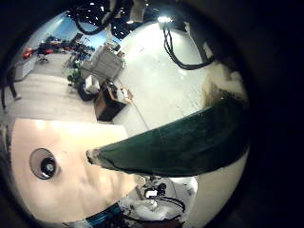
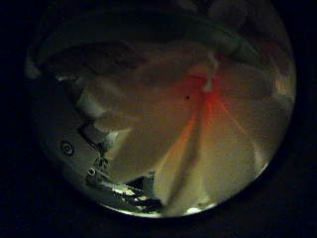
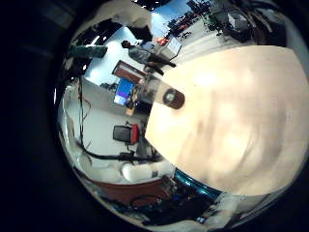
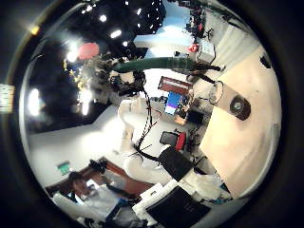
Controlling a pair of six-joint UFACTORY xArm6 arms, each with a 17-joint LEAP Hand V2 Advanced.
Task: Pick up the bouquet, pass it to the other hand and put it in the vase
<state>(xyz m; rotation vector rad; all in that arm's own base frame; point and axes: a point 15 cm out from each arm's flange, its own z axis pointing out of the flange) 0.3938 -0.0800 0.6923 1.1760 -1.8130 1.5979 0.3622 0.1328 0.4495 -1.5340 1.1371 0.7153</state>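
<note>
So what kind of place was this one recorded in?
Most likely a robotics lab or workshop: a light wooden table with a vase on it, desks with a monitor behind, and an office chair on the open floor.

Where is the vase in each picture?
Left little finger side palm view: vase standing on the table.
Left thumb side palm view: cannot tell; the bouquet fills it.
Right little finger side palm view: vase near the table's edge.
Right thumb side palm view: vase on the table.
Shared landmark: the table.
</note>
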